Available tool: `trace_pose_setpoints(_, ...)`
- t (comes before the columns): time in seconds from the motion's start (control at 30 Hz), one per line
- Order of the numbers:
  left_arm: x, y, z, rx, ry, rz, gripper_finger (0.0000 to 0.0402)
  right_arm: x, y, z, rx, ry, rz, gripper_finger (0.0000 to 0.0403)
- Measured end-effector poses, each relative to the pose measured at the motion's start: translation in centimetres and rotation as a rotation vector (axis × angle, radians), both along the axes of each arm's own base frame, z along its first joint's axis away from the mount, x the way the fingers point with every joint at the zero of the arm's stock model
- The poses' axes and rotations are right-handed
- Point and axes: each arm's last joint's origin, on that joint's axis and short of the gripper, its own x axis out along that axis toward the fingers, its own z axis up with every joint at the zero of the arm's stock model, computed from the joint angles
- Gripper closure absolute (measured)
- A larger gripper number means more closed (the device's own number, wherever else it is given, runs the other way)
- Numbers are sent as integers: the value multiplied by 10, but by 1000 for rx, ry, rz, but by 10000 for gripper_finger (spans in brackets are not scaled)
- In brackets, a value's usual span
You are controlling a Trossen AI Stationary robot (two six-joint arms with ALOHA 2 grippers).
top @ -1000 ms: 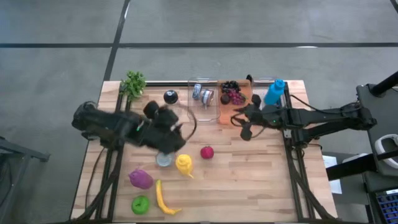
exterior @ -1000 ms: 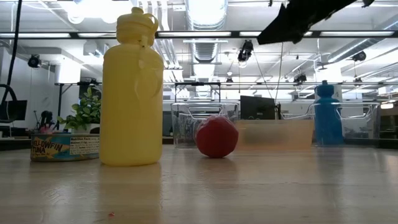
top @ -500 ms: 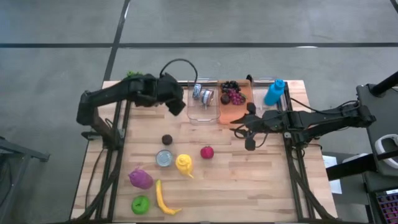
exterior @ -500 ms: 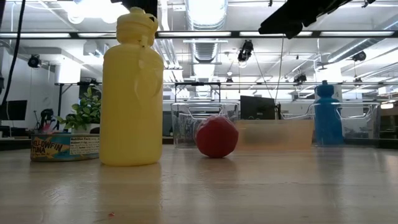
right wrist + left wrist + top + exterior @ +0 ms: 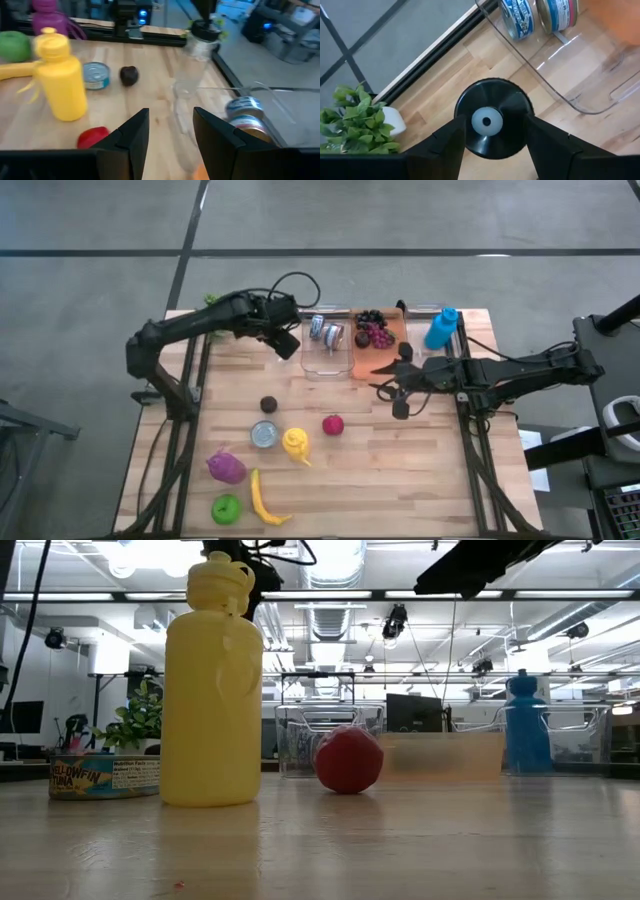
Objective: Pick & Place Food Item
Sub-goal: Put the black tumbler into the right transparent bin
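A clear bottle (image 5: 196,57) with a black cap (image 5: 495,95) stands on the table near the far edge. My left gripper (image 5: 287,340) hangs over it, open and pointing down, one finger on either side of the cap (image 5: 202,30). I see no touch. A dark plum (image 5: 268,404), a red fruit (image 5: 332,424), a yellow squeeze bottle (image 5: 295,443) and a tuna can (image 5: 263,434) sit mid-table. My right gripper (image 5: 388,380) hovers open by the orange tray (image 5: 385,360), nothing between its fingers (image 5: 135,135).
A clear bin (image 5: 325,352) holding two cans stands next to the bottle, with grapes (image 5: 373,330) on the tray and a blue bottle (image 5: 441,328) beyond. A plant (image 5: 355,120) stands at the far left corner. A purple toy (image 5: 226,468), a green apple (image 5: 226,508) and a banana (image 5: 262,498) lie near-left.
My left gripper has swung from the middle of the table toward the far edge and come over the black-capped bottle, tipping to point more steeply down. The dark plum now shows on the table where the gripper stood before.
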Motion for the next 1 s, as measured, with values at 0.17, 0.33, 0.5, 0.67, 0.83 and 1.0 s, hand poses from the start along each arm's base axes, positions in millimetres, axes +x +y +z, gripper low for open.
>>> trace_pose_setpoints(0.17, 0, 1, -1, -4, -6, 2, 205, 0, -1, 0, -15, 1, -16, 239)
trace_pose_setpoints(0.33, 1, 3, -5, 2, 6, -10, 205, 0, -1, 0, -15, 1, -16, 234)
trace_pose_setpoints(0.5, 1, 8, -13, 8, -1, 3, 205, 0, -1, 0, -15, 1, -16, 235)
trace_pose_setpoints(0.67, 1, 10, -16, 9, -5, 7, 208, 0, -1, 0, -15, 1, -16, 231)
trace_pose_setpoints(0.83, 1, 10, -16, 6, -5, 6, 208, 0, -1, 0, -15, 1, -15, 229)
trace_pose_setpoints(1.0, 1, 10, -16, 3, -5, 5, 217, 0, -1, 0, -15, 2, -15, 229)
